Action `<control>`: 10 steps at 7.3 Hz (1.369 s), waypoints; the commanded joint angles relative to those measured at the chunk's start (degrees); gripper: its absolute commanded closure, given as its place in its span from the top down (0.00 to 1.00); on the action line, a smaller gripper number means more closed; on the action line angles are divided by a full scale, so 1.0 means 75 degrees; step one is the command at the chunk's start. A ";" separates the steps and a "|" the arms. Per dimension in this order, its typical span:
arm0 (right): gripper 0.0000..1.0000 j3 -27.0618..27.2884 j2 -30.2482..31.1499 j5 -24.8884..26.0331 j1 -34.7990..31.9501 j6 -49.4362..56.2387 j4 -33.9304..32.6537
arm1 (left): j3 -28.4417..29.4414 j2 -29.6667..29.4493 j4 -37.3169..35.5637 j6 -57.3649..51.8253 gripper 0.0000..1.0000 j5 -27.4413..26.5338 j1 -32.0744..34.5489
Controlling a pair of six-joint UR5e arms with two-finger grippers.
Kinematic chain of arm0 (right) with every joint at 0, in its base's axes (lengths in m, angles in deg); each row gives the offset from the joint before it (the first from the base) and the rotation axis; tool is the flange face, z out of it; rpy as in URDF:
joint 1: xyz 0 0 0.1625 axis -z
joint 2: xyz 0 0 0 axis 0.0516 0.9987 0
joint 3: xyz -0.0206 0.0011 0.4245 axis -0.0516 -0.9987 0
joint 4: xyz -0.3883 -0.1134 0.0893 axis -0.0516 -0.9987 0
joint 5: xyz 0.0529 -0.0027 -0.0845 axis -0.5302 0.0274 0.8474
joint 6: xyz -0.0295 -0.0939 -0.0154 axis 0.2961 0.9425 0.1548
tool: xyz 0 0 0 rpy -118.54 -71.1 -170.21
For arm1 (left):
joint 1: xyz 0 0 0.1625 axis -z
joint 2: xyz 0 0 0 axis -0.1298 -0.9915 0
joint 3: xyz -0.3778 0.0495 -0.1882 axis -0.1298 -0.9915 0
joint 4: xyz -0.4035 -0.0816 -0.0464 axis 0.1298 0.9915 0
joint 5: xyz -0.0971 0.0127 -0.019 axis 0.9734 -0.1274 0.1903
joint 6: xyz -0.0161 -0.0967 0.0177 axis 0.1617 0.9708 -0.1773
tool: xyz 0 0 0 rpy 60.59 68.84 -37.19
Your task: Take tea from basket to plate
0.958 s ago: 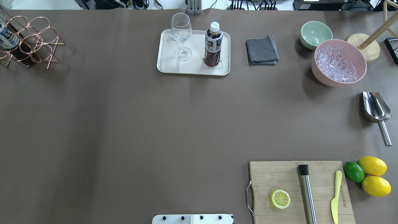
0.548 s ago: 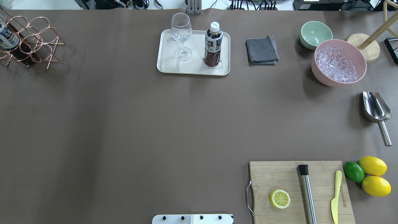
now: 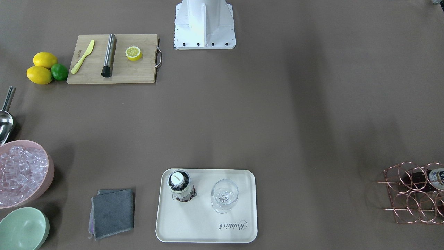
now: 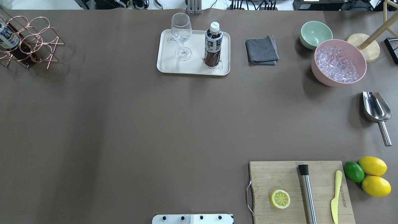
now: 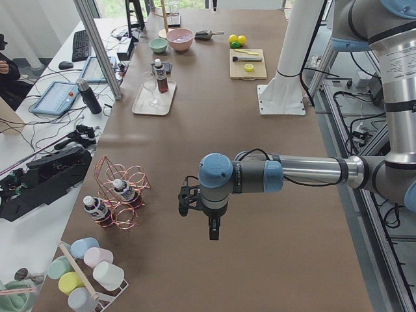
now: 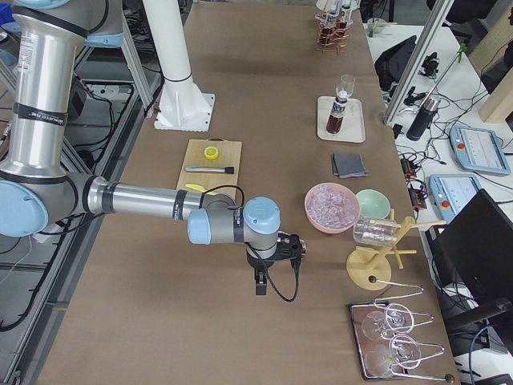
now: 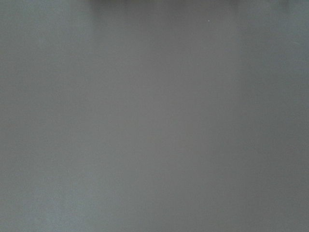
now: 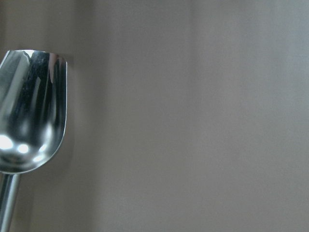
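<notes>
The left gripper (image 5: 212,229) hangs pointing down over bare table (image 5: 273,234); whether its fingers stand wide or narrow cannot be told. The right gripper (image 6: 260,285) hangs the same way at the table's other end, and its opening cannot be told either.

Three tea bottles show. One bottle (image 4: 213,43) stands upright on the plate (image 4: 168,63), well apart from both grippers, beside one wine glass (image 4: 181,35). A second bottle (image 5: 125,193) and a third bottle (image 5: 97,209) sit in the basket (image 4: 34,40), near the left gripper on the side away from the robot.

Near the right gripper lies one scoop (image 8: 29,111). Also on its end of the table stand two bowls, one pink bowl (image 4: 339,62) holding ice and one green bowl (image 4: 315,34), and one cutting board (image 4: 273,177) carrying one half lemon (image 4: 280,199). Beside the cutting board lie two lemons (image 4: 372,165) and one lime (image 4: 354,171).
</notes>
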 commanded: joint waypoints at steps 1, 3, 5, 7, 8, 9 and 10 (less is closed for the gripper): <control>1.00 -0.0049 0.0012 0.0048 -0.0100 -0.0049 0.0015 | 0.0018 0.0010 -0.0023 0.0001 0.98 0.0000 0.0000; 1.00 -0.0213 0.0012 -0.0057 -0.0112 -0.0037 0.0015 | -0.0016 0.0010 -0.0035 0.0001 0.98 0.0000 0.0000; 1.00 -0.0202 -0.0011 -0.0092 -0.0123 -0.0049 0.0015 | -0.0040 0.0010 -0.0035 0.0001 0.98 0.0000 0.0012; 1.00 -0.0213 -0.0046 -0.0080 -0.0123 -0.0049 0.0015 | -0.0122 0.0033 -0.0035 0.0001 0.98 0.0012 0.0093; 1.00 -0.0213 -0.0046 -0.0138 -0.0135 -0.0049 0.0015 | -0.0122 0.0033 -0.0035 0.0001 0.98 0.0012 0.0094; 1.00 -0.0202 -0.0046 -0.0151 -0.0147 -0.0037 0.0015 | -0.0110 0.0033 -0.0035 0.0001 0.98 0.0012 0.0094; 1.00 -0.0213 -0.0034 -0.0151 -0.0147 -0.0037 0.0015 | -0.0099 0.0045 -0.0035 0.0001 0.98 0.0012 0.0094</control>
